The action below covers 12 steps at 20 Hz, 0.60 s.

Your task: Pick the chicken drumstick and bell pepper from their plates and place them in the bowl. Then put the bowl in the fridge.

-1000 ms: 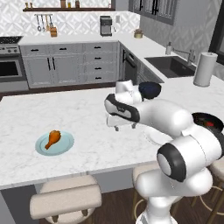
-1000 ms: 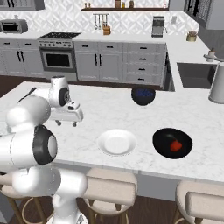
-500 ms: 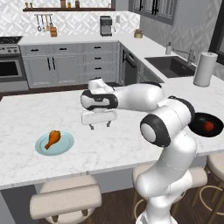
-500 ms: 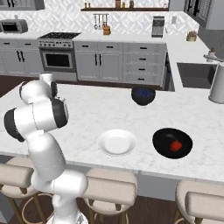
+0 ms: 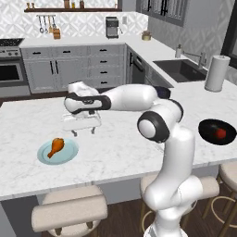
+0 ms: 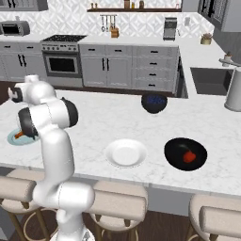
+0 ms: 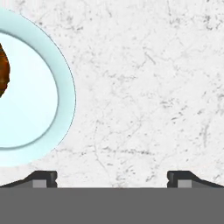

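Observation:
The orange-brown chicken drumstick (image 5: 56, 146) lies on a pale blue plate (image 5: 68, 155) at the counter's left. My gripper (image 5: 83, 131) hangs open just beyond and to the right of that plate, with nothing between its fingers. The hand view looks down on bare marble, with the blue plate (image 7: 39, 109) and a sliver of the drumstick (image 7: 2, 70) at its left edge. The dark-red bell pepper (image 6: 189, 156) sits in a black bowl (image 6: 175, 147) at the right. The dark navy bowl (image 6: 154, 102) stands farther back. The fridge is out of view.
A white plate (image 6: 125, 153) lies near the front edge, between the arm and the black bowl. A paper towel roll (image 5: 216, 73) and a sink (image 5: 183, 69) are at the back right. Padded stools (image 5: 69, 210) line the counter's front.
The arm has swung left across the counter, carrying the gripper from the middle to just beside the blue plate. The jaws stayed open. Food and plates have not moved.

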{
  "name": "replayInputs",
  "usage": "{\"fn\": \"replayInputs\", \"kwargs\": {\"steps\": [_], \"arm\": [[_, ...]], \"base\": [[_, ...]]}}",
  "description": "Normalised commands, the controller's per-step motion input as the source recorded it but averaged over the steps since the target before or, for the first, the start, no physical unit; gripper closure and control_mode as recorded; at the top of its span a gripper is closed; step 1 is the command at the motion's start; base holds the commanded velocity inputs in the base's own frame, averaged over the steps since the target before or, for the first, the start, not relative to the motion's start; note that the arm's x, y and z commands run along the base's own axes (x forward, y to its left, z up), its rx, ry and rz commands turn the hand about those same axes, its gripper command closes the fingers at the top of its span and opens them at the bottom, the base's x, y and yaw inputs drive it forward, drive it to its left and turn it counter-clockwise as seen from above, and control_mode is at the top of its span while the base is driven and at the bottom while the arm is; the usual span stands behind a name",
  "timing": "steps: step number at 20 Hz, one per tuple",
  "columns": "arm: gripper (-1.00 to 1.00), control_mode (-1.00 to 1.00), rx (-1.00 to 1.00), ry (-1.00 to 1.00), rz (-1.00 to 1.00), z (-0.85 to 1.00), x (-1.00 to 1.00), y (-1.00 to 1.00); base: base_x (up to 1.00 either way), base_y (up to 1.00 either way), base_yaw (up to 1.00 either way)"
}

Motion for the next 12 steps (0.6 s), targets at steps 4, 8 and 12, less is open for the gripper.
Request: {"fn": "replayInputs", "kwargs": {"steps": [4, 8, 12], "arm": [[-1.0, -1.0, 0.0, -0.22, -0.15, -0.4, 0.06, 0.46], [-1.0, -1.0, 0.02, -0.21, -0.18, -0.4, 0.0, 0.23], [-1.0, -1.0, 0.01, 0.0, -0.11, -0.02, 0.0, 0.23]], "base": [[0.0, 0.0, 0.0], [0.0, 0.0, 0.0], [0.0, 0.0, 0.0]]}}
